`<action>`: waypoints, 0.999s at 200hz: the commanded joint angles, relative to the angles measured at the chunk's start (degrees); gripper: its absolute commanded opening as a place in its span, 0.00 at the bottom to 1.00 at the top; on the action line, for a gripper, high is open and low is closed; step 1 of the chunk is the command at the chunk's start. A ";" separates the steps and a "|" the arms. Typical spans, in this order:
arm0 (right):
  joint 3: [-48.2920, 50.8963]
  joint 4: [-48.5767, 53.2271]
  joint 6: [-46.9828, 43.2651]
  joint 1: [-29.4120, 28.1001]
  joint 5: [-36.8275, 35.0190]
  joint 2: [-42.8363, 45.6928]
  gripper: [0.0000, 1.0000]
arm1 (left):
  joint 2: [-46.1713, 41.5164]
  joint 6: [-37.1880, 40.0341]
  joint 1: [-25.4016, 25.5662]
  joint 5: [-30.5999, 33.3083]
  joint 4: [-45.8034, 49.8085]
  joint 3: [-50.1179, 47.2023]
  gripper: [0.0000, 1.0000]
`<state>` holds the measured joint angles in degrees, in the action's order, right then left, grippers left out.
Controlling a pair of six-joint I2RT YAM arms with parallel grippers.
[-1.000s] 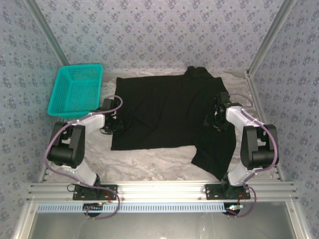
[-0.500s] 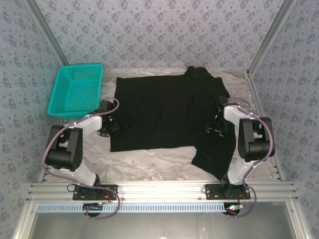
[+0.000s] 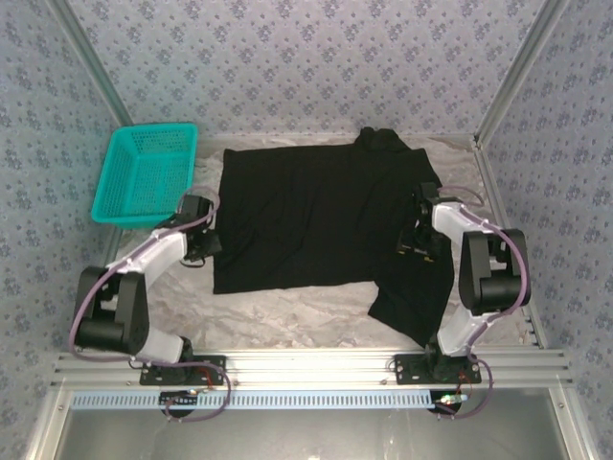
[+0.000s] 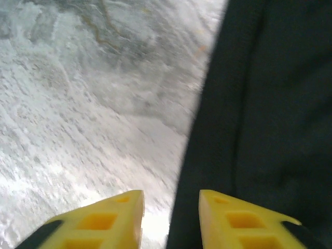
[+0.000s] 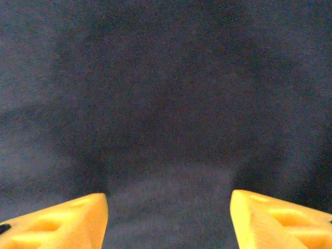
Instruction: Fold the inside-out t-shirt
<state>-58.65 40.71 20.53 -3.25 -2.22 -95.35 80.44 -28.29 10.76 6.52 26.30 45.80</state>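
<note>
The inside-out t-shirt [image 3: 316, 211] lies spread flat on the white-covered table, plain black side up, with one part reaching toward the near right [image 3: 412, 297]. At its left edge is my left gripper [image 3: 206, 247], open. In the left wrist view the left gripper [image 4: 171, 210] straddles the edge of the t-shirt [image 4: 270, 104], one finger over white cover and one over black cloth, with nothing pinched. My right gripper [image 3: 414, 247] hovers over the shirt's right side. In the right wrist view the right gripper [image 5: 168, 210] stands wide open just above the t-shirt [image 5: 166, 93].
A teal plastic basket [image 3: 144, 172] sits at the far left, close behind the left arm. The wrinkled white table cover [image 3: 287, 307] shows bare in front of the shirt. Metal frame posts and patterned walls close in the sides and back.
My left gripper has opened and drawn back slightly to the shirt's left edge, its elbow swinging outward to the left. The right arm has barely moved.
</note>
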 commanded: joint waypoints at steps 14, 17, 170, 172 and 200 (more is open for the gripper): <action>3.50 11.05 1.42 0.28 -3.27 14.11 0.69 | -10.09 -3.88 3.55 -6.29 6.16 -5.34 0.50; 3.95 12.07 1.75 0.34 -3.29 15.11 0.70 | -10.63 -4.11 3.77 -6.44 6.53 -5.69 0.51; 17.70 27.27 31.89 -41.76 -1.46 20.03 0.63 | -11.18 -2.97 8.48 -6.96 11.14 -3.32 0.57; 17.83 27.31 31.70 -41.69 -1.34 20.07 0.63 | -11.18 -2.99 8.48 -6.96 11.14 -3.28 0.57; 19.50 24.70 29.13 -39.33 0.60 17.85 0.57 | -11.10 -3.21 8.75 -6.95 10.79 -3.09 0.58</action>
<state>-40.53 64.29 49.34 -44.12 -3.27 -76.09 69.17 -32.03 18.94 -0.60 36.01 41.15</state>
